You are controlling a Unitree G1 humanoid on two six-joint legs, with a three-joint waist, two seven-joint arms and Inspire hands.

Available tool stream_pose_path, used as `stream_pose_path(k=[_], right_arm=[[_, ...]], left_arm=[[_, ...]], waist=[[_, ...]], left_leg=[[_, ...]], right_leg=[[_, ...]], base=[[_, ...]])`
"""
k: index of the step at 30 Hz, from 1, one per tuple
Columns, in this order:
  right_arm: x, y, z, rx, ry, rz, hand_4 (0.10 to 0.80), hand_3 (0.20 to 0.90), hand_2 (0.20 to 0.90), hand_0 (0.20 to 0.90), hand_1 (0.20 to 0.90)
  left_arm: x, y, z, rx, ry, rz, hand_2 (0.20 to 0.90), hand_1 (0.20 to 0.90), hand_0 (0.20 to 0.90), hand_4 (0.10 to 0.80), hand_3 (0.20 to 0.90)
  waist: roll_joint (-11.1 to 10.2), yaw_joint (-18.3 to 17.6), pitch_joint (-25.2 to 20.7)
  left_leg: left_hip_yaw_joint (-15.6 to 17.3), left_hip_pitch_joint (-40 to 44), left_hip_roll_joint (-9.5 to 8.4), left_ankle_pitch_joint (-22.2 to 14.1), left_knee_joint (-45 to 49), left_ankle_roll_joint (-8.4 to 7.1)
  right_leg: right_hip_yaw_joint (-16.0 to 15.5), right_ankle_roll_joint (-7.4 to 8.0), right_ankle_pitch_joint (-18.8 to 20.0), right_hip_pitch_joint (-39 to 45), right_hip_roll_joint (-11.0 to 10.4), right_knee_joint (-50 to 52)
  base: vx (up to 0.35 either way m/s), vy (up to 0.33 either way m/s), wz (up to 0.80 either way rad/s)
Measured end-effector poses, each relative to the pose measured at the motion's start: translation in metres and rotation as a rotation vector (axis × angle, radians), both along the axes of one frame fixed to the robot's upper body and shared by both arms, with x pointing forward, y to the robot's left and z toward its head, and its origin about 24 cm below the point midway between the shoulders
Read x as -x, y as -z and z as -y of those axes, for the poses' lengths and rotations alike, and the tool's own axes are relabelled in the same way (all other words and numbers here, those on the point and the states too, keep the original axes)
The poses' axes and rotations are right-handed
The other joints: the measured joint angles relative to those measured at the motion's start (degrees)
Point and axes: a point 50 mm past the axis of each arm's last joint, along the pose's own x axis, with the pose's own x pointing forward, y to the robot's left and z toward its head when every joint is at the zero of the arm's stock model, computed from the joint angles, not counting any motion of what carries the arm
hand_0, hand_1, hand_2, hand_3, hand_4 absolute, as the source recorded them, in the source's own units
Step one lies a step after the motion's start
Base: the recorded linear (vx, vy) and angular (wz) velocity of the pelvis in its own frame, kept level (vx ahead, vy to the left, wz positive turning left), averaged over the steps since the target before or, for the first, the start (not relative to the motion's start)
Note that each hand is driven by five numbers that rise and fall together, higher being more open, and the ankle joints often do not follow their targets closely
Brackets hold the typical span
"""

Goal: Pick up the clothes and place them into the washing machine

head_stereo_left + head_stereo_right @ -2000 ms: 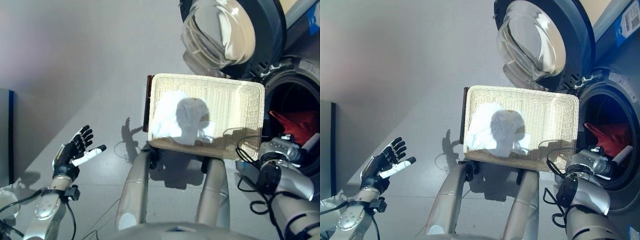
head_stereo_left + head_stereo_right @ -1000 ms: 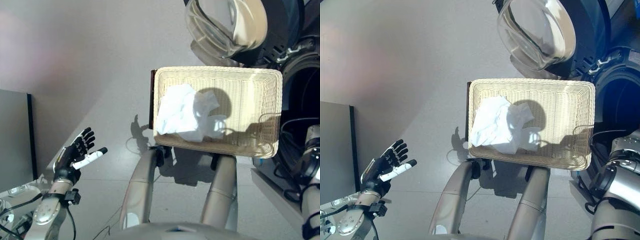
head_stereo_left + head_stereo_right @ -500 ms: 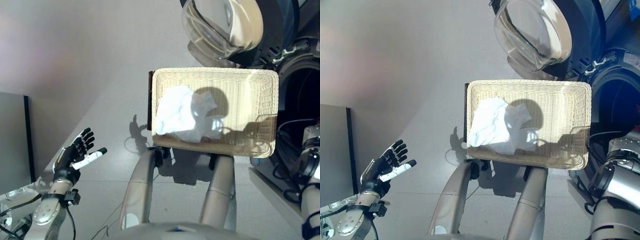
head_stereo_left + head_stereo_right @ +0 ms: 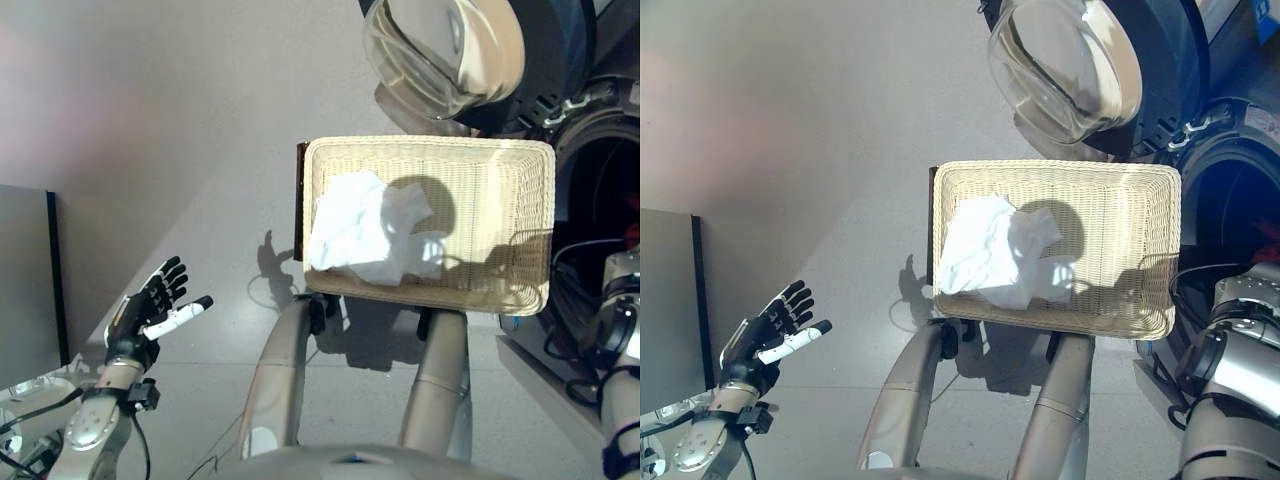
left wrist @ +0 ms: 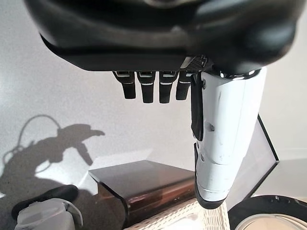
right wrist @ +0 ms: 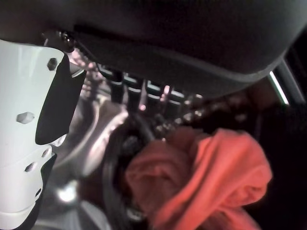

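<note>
A crumpled white cloth (image 4: 360, 232) lies in the left half of the shallow wicker basket (image 4: 430, 146), which rests on the low dark brown box (image 4: 299, 200). The washing machine's drum opening (image 4: 592, 190) is to the basket's right, with its round glass door (image 4: 445, 50) swung open. My right arm (image 4: 1232, 345) reaches into the drum. In the right wrist view my right hand (image 6: 192, 38) is open, with fingers straight, above a red cloth (image 6: 206, 177) lying inside the drum. My left hand (image 4: 150, 310) is open and empty, low at the left, far from the basket.
A grey panel (image 4: 25, 280) stands at the far left. Grey floor lies between it and the basket. The brown box's corner (image 5: 144, 182) shows past my left hand in the left wrist view.
The camera has shifted since two seconds ago. My right arm has gone deeper into the drum. The left hand, basket and white cloth have stayed put.
</note>
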Motion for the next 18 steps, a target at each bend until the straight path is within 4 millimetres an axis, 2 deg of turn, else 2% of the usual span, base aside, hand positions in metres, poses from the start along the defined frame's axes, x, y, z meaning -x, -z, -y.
stream_pose_path(k=[3, 4, 5, 7, 8, 10, 12, 14, 18], right_arm=[[-0.003, 0.001, -0.002, 0.031, -0.036, -0.026, 0.800, 0.900, 0.900, 0.900, 0.900], [-0.004, 0.006, -0.003, 0.033, -0.060, -0.065, 0.800, 0.900, 0.900, 0.900, 0.900], [-0.003, 0.008, -0.003, 0.038, -0.073, -0.092, 0.800, 0.900, 0.900, 0.900, 0.900], [-0.004, 0.015, -0.006, 0.052, -0.095, -0.136, 0.800, 0.900, 0.900, 0.900, 0.900], [-0.007, 0.018, -0.010, 0.051, -0.110, -0.149, 0.800, 0.900, 0.900, 0.900, 0.900], [-0.011, 0.032, -0.019, 0.021, -0.139, -0.168, 0.800, 0.900, 0.900, 0.900, 0.900], [-0.013, 0.048, -0.028, -0.012, -0.168, -0.199, 0.800, 0.900, 0.900, 0.900, 0.900], [-0.014, 0.054, -0.033, -0.004, -0.192, -0.236, 0.800, 0.900, 0.900, 0.900, 0.900], [-0.015, 0.069, -0.042, -0.024, -0.239, -0.289, 0.800, 0.900, 0.900, 0.900, 0.900]], left_arm=[[0.000, -0.001, 0.001, 0.002, 0.003, 0.004, 0.900, 0.900, 0.900, 0.800, 0.900], [0.000, -0.001, 0.001, 0.002, 0.006, 0.003, 0.900, 0.900, 0.900, 0.800, 0.900], [0.000, -0.001, 0.001, 0.003, 0.008, 0.007, 0.900, 0.900, 0.900, 0.800, 0.900], [0.000, 0.000, 0.001, 0.008, 0.011, 0.005, 0.900, 0.900, 0.900, 0.800, 0.900], [0.000, 0.000, 0.001, 0.010, 0.014, 0.005, 0.900, 0.900, 0.900, 0.800, 0.900], [-0.001, -0.001, 0.002, 0.011, 0.022, 0.007, 0.900, 0.900, 0.900, 0.800, 0.900], [0.000, -0.001, 0.001, 0.008, 0.023, 0.005, 0.900, 0.900, 0.900, 0.800, 0.900], [0.000, -0.001, 0.001, 0.007, 0.024, 0.008, 0.900, 0.900, 0.900, 0.800, 0.900], [0.000, 0.001, -0.001, 0.004, 0.017, -0.001, 0.900, 0.900, 0.900, 0.800, 0.900]], waist=[[-0.1, -0.1, 0.0], [0.0, 0.0, -0.1], [-0.1, -0.1, -0.1], [-0.1, -0.2, -0.2], [-0.2, -0.5, -0.2], [-0.8, -0.8, -0.2], [-2.4, -0.5, -1.3], [-3.0, -0.5, -1.4], [-3.8, -0.5, -1.3]], left_leg=[[0.1, 0.0, 0.36, -0.6, 0.2, 0.22], [-0.2, 0.1, 0.56, 0.0, 0.5, -0.05], [-0.5, 0.2, 0.61, -0.4, 0.4, 0.00], [-1.1, 0.2, 0.61, 0.4, 0.2, -0.36], [-1.4, 0.3, 0.66, 0.0, 0.1, -0.32], [-1.8, 1.3, 0.73, 0.4, -0.6, -0.76], [-1.9, 2.0, 0.79, 1.4, -1.7, -0.93], [-2.2, 2.2, 0.81, 1.5, -2.1, -1.00], [-2.8, 4.3, 0.61, 2.8, -5.3, -0.67]], right_leg=[[-0.5, -0.57, -0.9, 0.3, 0.0, 0.2], [-0.5, -0.20, -0.2, 0.8, 0.0, 0.2], [-1.1, -0.76, -1.0, 1.0, 0.0, 0.3], [-1.5, -0.45, -0.4, 1.2, 0.0, 0.4], [-2.4, -0.57, -1.5, 1.7, 0.0, 0.3], [-2.9, -0.71, -1.6, 3.0, -0.1, 0.0], [-2.9, -0.88, -0.7, 3.6, -0.1, -0.7], [-3.7, -1.34, -0.9, 4.2, 0.0, -1.3], [-4.6, -1.20, 0.3, 7.2, -0.1, -5.2]], base=[[-0.020, 0.004, 0.01], [0.084, -0.013, 0.05], [0.088, -0.004, 0.09], [-0.003, 0.019, 0.12], [-0.001, 0.029, 0.13], [-0.045, 0.025, 0.12], [-0.083, 0.022, 0.05], [0.031, 0.018, 0.06], [0.058, 0.010, 0.03]])
